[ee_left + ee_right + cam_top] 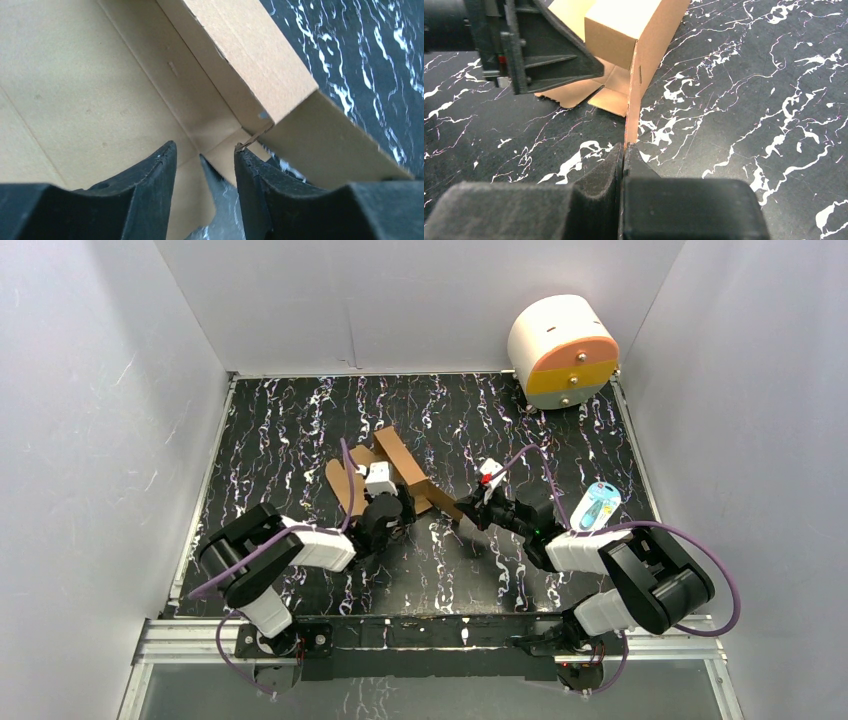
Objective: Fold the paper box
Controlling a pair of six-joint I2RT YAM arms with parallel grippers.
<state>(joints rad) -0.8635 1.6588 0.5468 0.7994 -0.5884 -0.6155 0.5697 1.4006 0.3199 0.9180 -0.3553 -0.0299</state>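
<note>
With the paper box (659, 30) flap clamped in the right gripper (624, 150) (left gripper (206, 150) is parted at the inner corner), the wall should be held upright while tucked.

Your backdrop
You see plain white walls (90, 390) on three sides of a black, white-veined table (300, 420).

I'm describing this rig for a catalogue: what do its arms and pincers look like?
The left arm and right arm are black with white shells, each trailing a purple cable. The left pincer and right pincer have black wedge-shaped fingers.
</note>
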